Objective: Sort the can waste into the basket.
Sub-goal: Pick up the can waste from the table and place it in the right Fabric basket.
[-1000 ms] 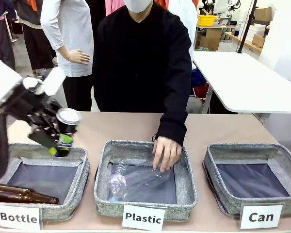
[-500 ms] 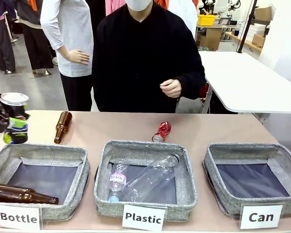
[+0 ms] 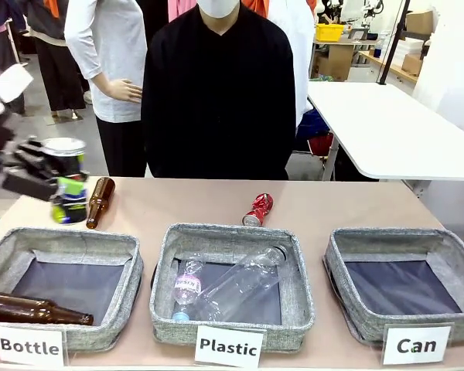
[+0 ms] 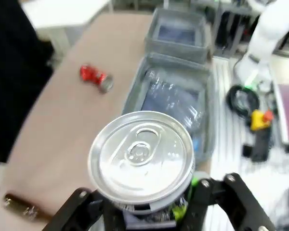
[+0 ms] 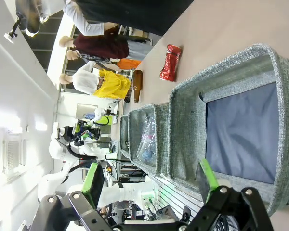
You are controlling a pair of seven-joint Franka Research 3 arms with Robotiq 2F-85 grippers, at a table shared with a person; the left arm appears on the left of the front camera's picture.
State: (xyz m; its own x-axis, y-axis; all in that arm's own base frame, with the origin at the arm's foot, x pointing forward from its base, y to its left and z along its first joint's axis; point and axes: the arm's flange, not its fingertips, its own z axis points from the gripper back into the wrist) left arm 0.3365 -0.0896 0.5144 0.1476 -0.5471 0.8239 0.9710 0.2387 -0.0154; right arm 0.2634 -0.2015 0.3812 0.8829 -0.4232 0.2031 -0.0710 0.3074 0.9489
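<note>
Presently, item one: the Pepsi can (image 3: 65, 152), upright with its silver top up, is pinched between the green pads of my left gripper (image 3: 68, 199). The jaws are closed firmly on its dark body. The can is lifted off the table (image 3: 185, 202) at the left edge of the front frame, just beside a brown bottle (image 3: 99, 202). Item two: the crushed red can (image 3: 258, 209) lies untouched on the table at centre frame, behind the Plastic basket (image 3: 164, 278). Destination: the Can basket (image 3: 336, 267) at lower right, with nothing in it. Handling, as I judge it: I should carry the can level across the whole frame, high enough to clear the rims of the Bottle basket (image 3: 131, 270) and the Plastic one. I should let go only once it is squarely over the dark base. Caution: my right gripper (image 5: 151, 187) hangs off to the right of that same basket with its jaws spread wide and holding nothing. It should give way first, or the two arms may meet.
</note>
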